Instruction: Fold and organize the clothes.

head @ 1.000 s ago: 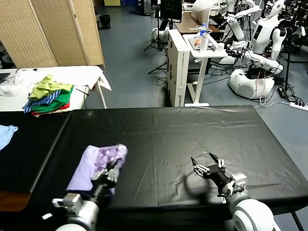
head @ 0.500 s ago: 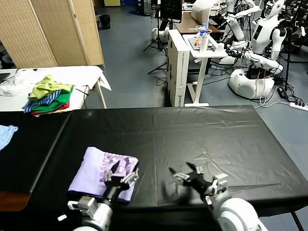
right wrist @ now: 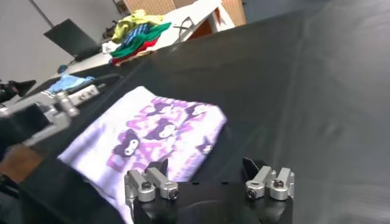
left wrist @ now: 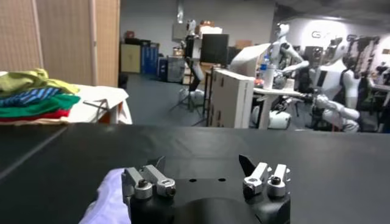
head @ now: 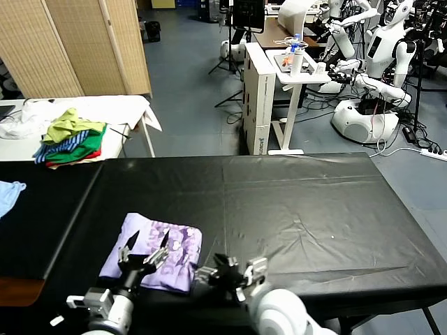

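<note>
The pale lavender T-shirt point(head: 150, 251) lies folded flat at the front left of the black table point(head: 300, 202), purple print facing up. My left gripper point(head: 147, 250) is open and empty, hovering over the shirt's near edge; in the left wrist view point(left wrist: 202, 163) a corner of the shirt point(left wrist: 106, 195) shows beside it. My right gripper point(head: 227, 269) is open and empty, just right of the shirt at the table's front edge. In the right wrist view point(right wrist: 205, 165) the shirt point(right wrist: 158, 131) lies just ahead of it, with the left gripper point(right wrist: 55, 106) beyond.
A green, yellow, striped and red pile of clothes point(head: 70, 139) lies on the white table at the back left. A light blue garment point(head: 8, 195) lies at the far left. A white cart point(head: 293, 77) and other robots point(head: 380, 63) stand behind the table.
The shirt's raised fold has been laid flat, print up. My left gripper has let go and drawn back to the near edge. My right gripper has moved left along the front edge towards the shirt.
</note>
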